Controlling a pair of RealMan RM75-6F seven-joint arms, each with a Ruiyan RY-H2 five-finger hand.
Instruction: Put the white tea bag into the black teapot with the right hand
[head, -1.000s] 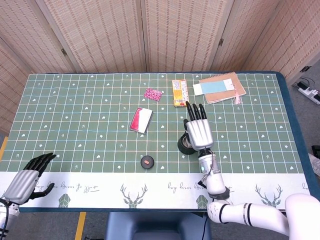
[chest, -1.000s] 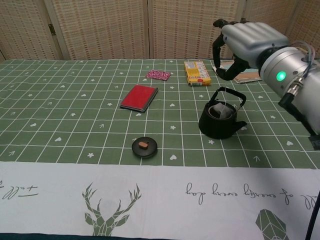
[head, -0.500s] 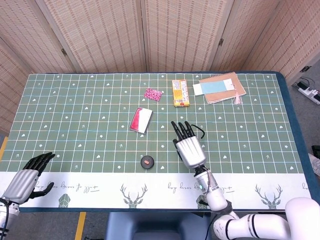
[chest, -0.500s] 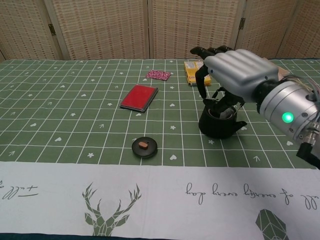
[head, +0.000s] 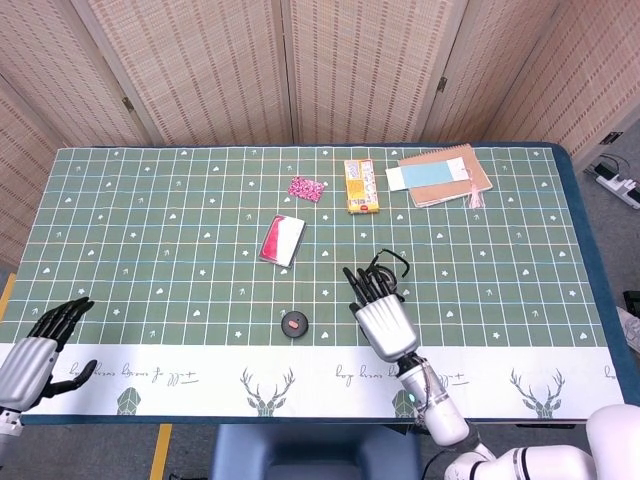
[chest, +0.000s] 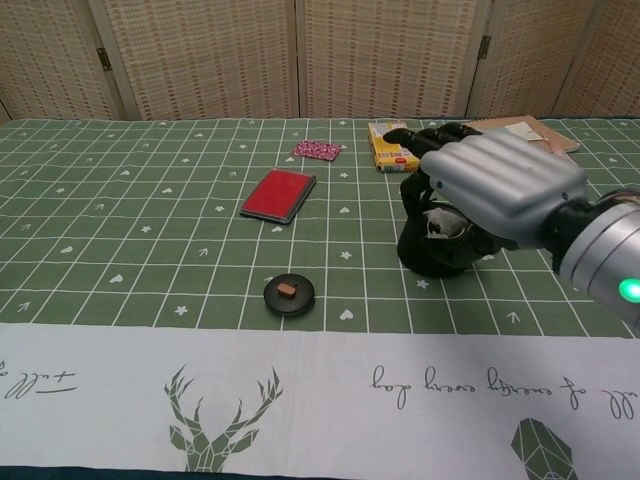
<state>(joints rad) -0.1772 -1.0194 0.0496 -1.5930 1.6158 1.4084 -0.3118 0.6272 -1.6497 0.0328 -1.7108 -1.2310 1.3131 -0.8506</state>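
I am pulling my right hand (chest: 505, 185) back from above the black teapot (chest: 432, 250) toward the near edge of the table (head: 150, 380), lowering it so it is now covering most of the pot. My left hand (head: 32, 352) is sliding slightly nearer the near left corner.

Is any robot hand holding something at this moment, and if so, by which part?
The right robot hand's fingertips hold the tea bag's string and tag. The right robot hand is above the black teapot; the white tea bag lies inside it. The left robot hand is empty.

right robot hand (chest: 500, 185) partly closed, palm down
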